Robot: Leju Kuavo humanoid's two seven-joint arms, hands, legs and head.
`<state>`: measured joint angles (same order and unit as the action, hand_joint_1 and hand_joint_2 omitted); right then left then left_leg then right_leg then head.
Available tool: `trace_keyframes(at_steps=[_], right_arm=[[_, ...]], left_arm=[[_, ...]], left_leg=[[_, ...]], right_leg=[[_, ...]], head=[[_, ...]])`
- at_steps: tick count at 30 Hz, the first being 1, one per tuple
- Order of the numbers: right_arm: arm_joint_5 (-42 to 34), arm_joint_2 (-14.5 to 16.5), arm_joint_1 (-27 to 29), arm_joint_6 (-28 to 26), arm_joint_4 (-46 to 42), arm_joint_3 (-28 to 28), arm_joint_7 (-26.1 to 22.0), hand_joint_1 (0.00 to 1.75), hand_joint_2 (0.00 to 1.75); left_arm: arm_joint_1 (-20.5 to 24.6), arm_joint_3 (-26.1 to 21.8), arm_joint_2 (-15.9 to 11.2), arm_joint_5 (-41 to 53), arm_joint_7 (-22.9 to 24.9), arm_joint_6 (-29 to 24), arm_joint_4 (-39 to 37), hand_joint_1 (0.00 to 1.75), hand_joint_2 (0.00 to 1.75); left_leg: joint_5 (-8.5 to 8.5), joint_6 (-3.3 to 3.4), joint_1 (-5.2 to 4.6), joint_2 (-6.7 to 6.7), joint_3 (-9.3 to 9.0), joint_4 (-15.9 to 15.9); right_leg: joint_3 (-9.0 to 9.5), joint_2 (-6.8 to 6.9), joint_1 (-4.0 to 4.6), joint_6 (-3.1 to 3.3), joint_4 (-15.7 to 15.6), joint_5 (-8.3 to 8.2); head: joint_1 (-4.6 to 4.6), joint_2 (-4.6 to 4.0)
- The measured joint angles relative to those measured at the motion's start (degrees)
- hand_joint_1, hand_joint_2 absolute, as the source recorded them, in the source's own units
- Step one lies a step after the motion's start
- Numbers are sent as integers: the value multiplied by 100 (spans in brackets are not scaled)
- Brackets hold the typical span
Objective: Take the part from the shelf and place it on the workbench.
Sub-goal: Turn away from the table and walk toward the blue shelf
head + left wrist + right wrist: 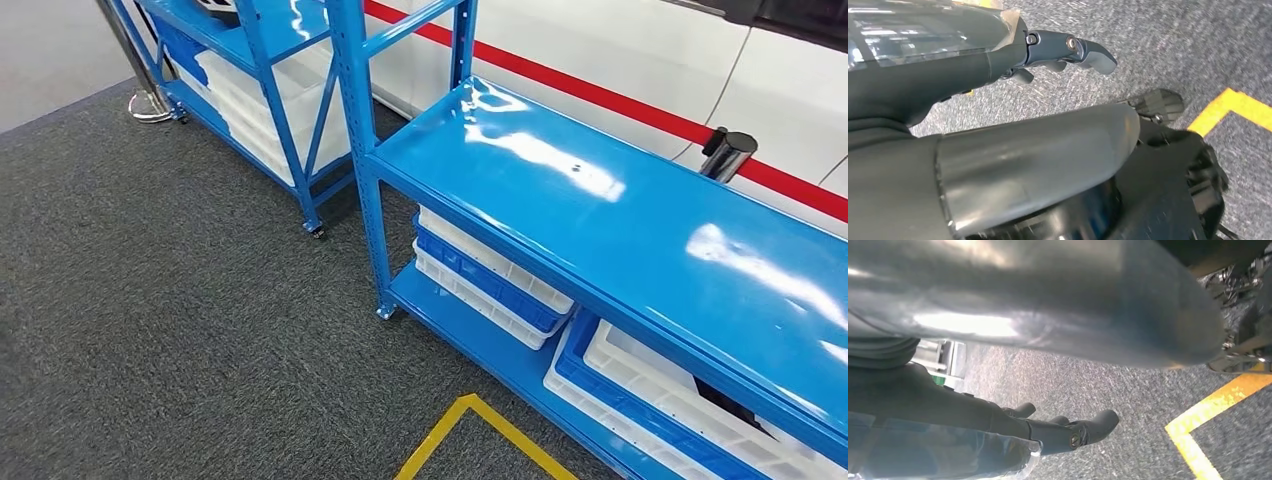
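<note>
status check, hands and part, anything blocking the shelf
Left hand and right hand hang empty over carpet. Blue shelf ahead, top bare; part not identifiable. Nothing blocking.

A shelf unit [600, 190] stands on the right on the carpet [170, 300], with stacked trays [490, 275] on its lower level under the top board. A second shelf unit [255, 60] stands far left of it, also holding trays low down. A floor-tape corner [470, 410] lies near, before the right unit, and a barrier post [728, 152] stands behind it.
</note>
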<state>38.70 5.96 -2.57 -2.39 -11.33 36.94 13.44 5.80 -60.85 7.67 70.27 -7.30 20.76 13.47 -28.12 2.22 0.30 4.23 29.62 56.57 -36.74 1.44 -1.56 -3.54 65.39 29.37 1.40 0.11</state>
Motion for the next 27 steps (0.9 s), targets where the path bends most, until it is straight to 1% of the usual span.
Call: trace_keyframes(at_steps=[1,2,3,4,5,6,7,8,9,10,11,12,13,14,15,16,17,18,19,20,21,22,23,24,25,26,27], right_arm=[[0,-3,-9,2,-1,1,-1,0,0],[-1,-2,-20,3,-1,1,-1,0,0],[-2,2,-29,5,-1,1,-1,0,0],[-3,1,-35,6,-1,2,-2,0,0],[-5,-1,-33,5,-1,2,-2,0,0],[-7,-4,-29,5,-1,2,-2,0,0],[-8,-8,-27,3,-1,3,-4,0,0],[-8,-11,-27,2,-1,3,-8,0,0],[-9,-12,-27,0,-1,4,-14,0,0],[-9,-13,-30,-1,-1,4,-20,0,0],[-8,-13,-31,-1,-1,4,-26,0,0],[-8,-16,-29,-1,-1,5,-35,0,0],[-9,-18,-25,-1,-1,6,-44,0,0],[-13,-20,-20,-1,-1,8,-55,0,0],[-20,-21,-18,-1,-1,9,-66,0,0],[-28,-18,-20,-1,-1,10,-74,0,0],[-38,-16,-25,-1,-1,11,-83,0,0],[-45,-12,-29,-1,-1,11,-92,0,0],[-50,-9,-31,-2,-1,13,-100,0,0],[-51,-7,-26,-3,-1,14,-106,0,0],[-50,-9,-20,-4,-1,17,-110,0,0],[-48,-12,-18,-8,-1,19,-112,0,0],[-45,-16,-22,-11,-1,21,-116,0,0],[-42,-19,-28,-14,-1,22,-121,0,0],[-36,-21,-33,-16,-1,22,-126,0,0],[-28,-22,-33,-16,-1,22,-131,0,0],[-21,-25,-28,-16,-1,22,-134,0,0]], left_arm=[[3,0,8,0,2,0,3,0,0],[6,0,7,0,3,0,5,0,0],[12,0,5,0,4,0,8,0,0],[22,0,8,0,4,-1,8,0,0],[36,0,7,1,1,-1,8,0,0],[54,0,9,3,-3,-1,8,0,0],[68,1,10,5,-6,-1,8,0,0],[76,1,10,7,-9,0,8,0,0],[78,2,10,9,-8,0,8,0,0],[73,2,11,11,-5,5,8,0,0],[68,2,11,13,0,11,7,0,0],[64,2,11,15,6,17,7,0,0],[64,2,10,17,10,23,6,0,0],[66,2,9,17,13,24,6,0,0],[69,2,5,17,13,24,6,0,0],[72,2,-4,17,14,24,6,0,0],[75,3,-12,18,18,24,6,0,0],[79,3,-20,19,22,24,6,0,0],[84,4,-26,21,27,24,6,0,0],[90,5,-25,24,31,24,6,0,0],[98,6,-23,26,32,24,7,0,0],[107,7,-20,27,33,18,8,0,0],[111,8,-18,27,33,11,9,0,0],[111,9,-16,26,33,4,9,0,0],[107,9,-15,26,33,-2,9,0,0],[101,9,-15,26,33,-2,9,0,0],[97,9,-14,26,33,-2,8,0,0]], left_leg=[[-29,-39,-10,60,-11,16],[-60,-81,-23,113,-29,30],[-86,-118,-37,164,-49,38],[-106,-150,-38,219,-70,39],[-120,-178,-22,255,-89,34],[-163,-214,1,198,-89,69],[-263,-247,22,76,-52,179],[-432,-272,38,-89,48,414],[-645,-282,45,-262,203,767],[-852,-276,46,-356,398,1177],[-990,-264,45,-401,581,1543],[-1011,-246,45,-418,692,1739],[-919,-221,44,-432,703,1725],[-726,-187,42,-462,599,1480],[-497,-147,39,-553,420,1091],[-317,-107,34,-701,236,692],[-193,-81,27,-810,96,381],[-140,-65,15,-886,20,204],[-133,-54,-5,-886,0,143],[-110,-39,-20,-808,-2,121],[-72,-13,-24,-737,-10,83],[-29,26,-22,-664,-15,37],[12,59,-13,-580,-17,-9],[39,80,-8,-492,-13,-35],[47,95,-15,-407,-1,-43],[49,95,-19,-314,10,-40],[50,93,-21,-225,18,-38]], right_leg=[[222,134,-7,-23,-381,-129],[365,229,-8,-1,-631,-215],[419,280,7,50,-728,-255],[408,233,26,108,-723,-275],[400,160,19,168,-724,-285],[396,98,11,212,-729,-296],[393,40,-1,256,-735,-311],[399,-16,-13,297,-740,-327],[385,-72,-3,329,-742,-340],[370,-135,13,356,-741,-352],[357,-211,31,372,-740,-360],[350,-291,48,381,-738,-368],[350,-371,60,384,-738,-374],[355,-451,69,384,-737,-380],[361,-524,73,381,-737,-388],[361,-590,84,371,-732,-397],[353,-658,94,355,-729,-410],[335,-716,99,329,-728,-425],[313,-776,101,296,-733,-445],[274,-839,100,257,-748,-467],[241,-834,96,227,-730,-473],[172,-745,106,219,-640,-425],[55,-609,118,228,-444,-317],[-97,-442,121,254,-122,-153],[-287,-318,125,273,259,31],[-451,-263,115,268,626,176],[-536,-233,103,239,859,251]], head=[[8,0],[6,0],[4,0],[-4,0],[-15,0],[-19,0],[-25,0],[-29,0],[-35,0],[-38,0],[-38,0],[-39,0],[-38,0],[-38,0],[-38,0],[-37,0],[-36,0],[-35,0],[-35,0],[-35,0],[-33,0],[-24,0],[-9,0],[6,0],[19,0],[24,0],[24,0]])
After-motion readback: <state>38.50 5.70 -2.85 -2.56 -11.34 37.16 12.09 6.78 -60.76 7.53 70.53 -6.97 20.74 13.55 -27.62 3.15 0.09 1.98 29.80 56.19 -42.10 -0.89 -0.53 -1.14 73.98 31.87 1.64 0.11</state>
